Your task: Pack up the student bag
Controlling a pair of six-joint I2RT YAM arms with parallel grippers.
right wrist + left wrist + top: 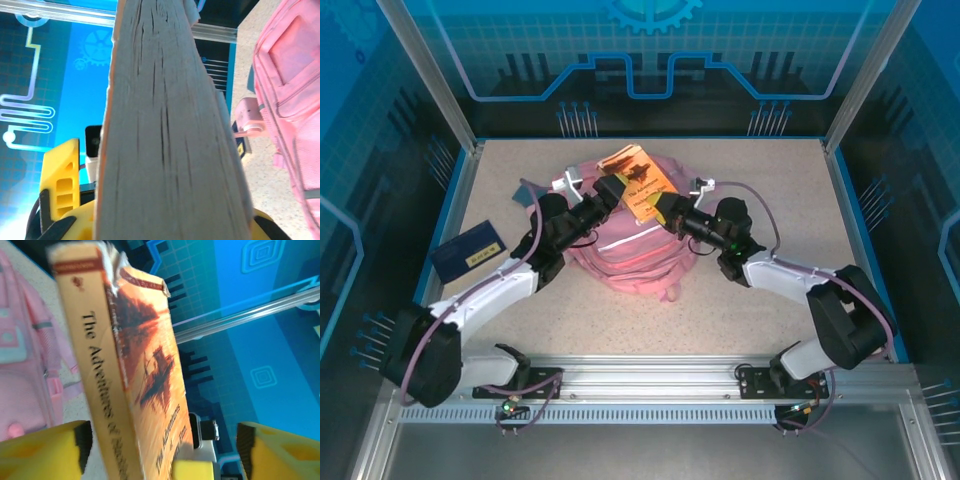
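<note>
Counter (740,290) carries the student bag (625,262), which lies flat mid-counter between both arms. Right gripper (663,208): jaws pinching the orange book (638,180) at its lower end, book tilted up over the bag's far part. Left gripper (165,440): jaws spread either side of the spine, not gripping. Dark blue book (467,251) lies near the counter's left edge, apart from the bag. Step looks like a handover to the right arm. To do it well: draw the left jaws straight back so they clear the cover, hold the right pinch firm, then tip the book toward the bag's opening. Can't tell if the zip is open.
</note>
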